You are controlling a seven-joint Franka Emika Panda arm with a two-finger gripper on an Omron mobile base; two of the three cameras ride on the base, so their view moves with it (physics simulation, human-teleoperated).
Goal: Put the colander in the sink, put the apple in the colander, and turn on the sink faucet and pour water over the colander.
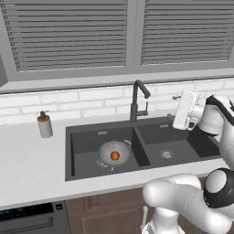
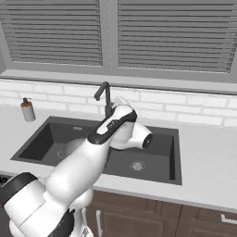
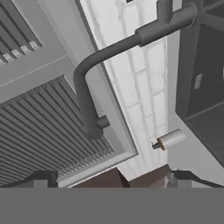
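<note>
Fingers: gripper (image 3: 109, 177) tips apart, empty.
Lever: approach sink faucet (image 1: 135, 101) from the right.
Spout: aim over colander (image 1: 114, 153), apple (image 1: 115, 156).

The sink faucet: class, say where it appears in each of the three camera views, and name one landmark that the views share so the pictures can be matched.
Left base view: the sink faucet stands at upper centre, behind the sink's divider.
Right base view: it rises left of centre, just above the arm's hand.
Hand view: it runs rolled on its side, from the top right to a hooked spout at centre left.
Shared landmark: the soap dispenser on the counter.
</note>
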